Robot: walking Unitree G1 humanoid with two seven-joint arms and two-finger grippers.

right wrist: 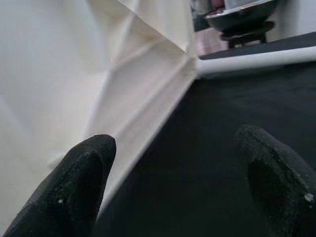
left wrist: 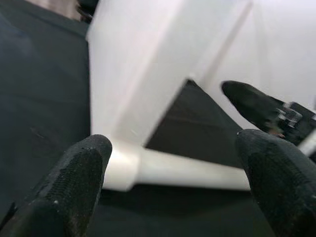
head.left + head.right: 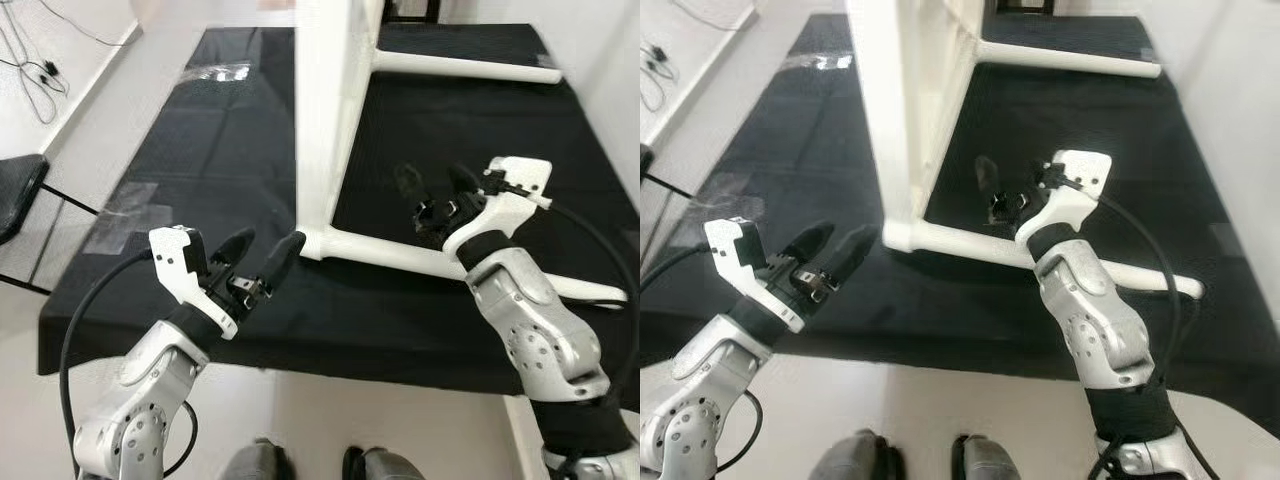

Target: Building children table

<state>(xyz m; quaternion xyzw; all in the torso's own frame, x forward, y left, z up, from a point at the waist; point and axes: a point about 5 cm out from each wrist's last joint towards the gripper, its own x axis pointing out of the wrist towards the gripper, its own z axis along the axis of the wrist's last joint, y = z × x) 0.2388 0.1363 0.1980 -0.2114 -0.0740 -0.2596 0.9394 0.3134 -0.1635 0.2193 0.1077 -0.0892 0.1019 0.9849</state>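
While I hold both arms over the black-draped table's (image 3: 150,300) near edge, my left gripper (image 3: 262,262) hangs spread just short of one white leg's (image 3: 400,255) joint. My right gripper (image 3: 435,190) hovers spread beyond it. The children's table (image 3: 325,110) lies on its side mid-cloth; a second leg (image 3: 460,66) lies farther back.

Black-draped bench (image 3: 230,160) on pale floor (image 3: 110,90), black chair (image 3: 15,190) beside.
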